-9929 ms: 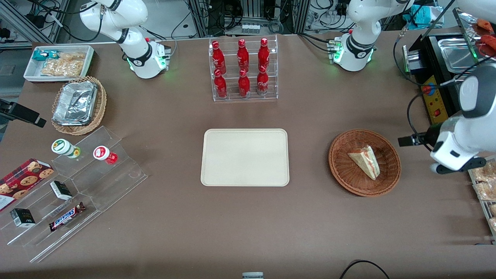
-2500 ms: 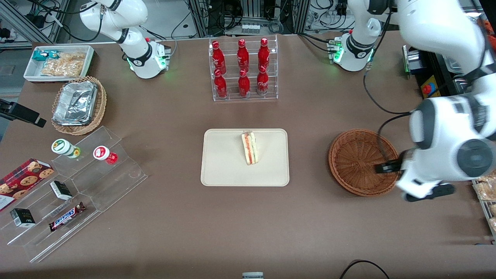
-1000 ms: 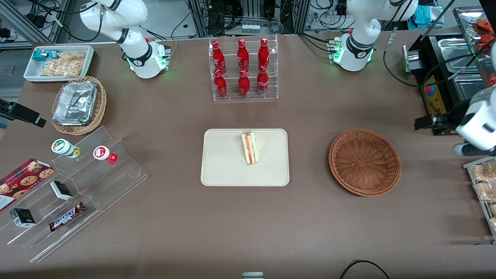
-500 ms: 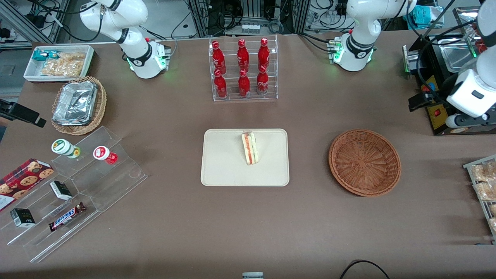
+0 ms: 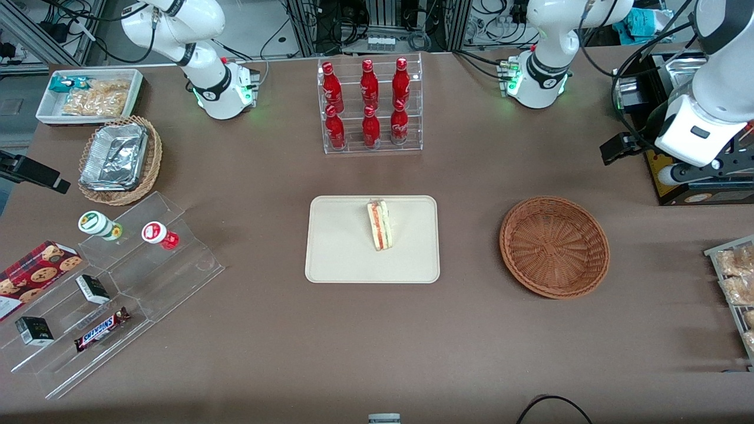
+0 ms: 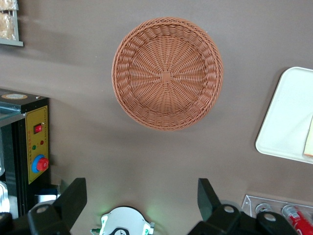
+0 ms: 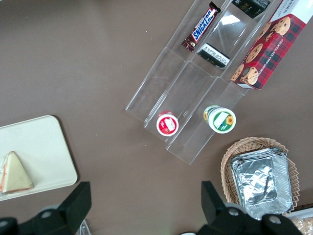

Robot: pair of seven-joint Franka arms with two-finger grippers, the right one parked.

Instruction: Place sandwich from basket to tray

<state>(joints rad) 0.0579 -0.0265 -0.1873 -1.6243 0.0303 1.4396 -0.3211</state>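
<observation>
The sandwich [image 5: 380, 225] stands on its edge on the cream tray [image 5: 336, 247], its red-orange and green filling showing; it also shows in the right wrist view as a pale wedge [image 7: 14, 172] on the tray [image 7: 39, 142]. The reddish-brown basket [image 5: 554, 247] holds nothing, as the left wrist view confirms [image 6: 167, 73]. My gripper [image 5: 698, 171] hangs high by the working arm's end of the table, farther from the front camera than the basket. It is open [image 6: 142, 188], with nothing held between its fingers [image 6: 73, 198].
A black appliance with a yellow panel [image 5: 662, 156] stands beside the gripper. A rack of bagged pastries [image 5: 733, 277] lies at the working arm's table edge. A clear stand of red bottles [image 5: 370, 106] rises farther back than the tray. Snack stands [image 5: 112, 282] sit toward the parked arm's end.
The sandwich went from the basket to the tray. In the last second my gripper has shifted a little to the left beside the black appliance.
</observation>
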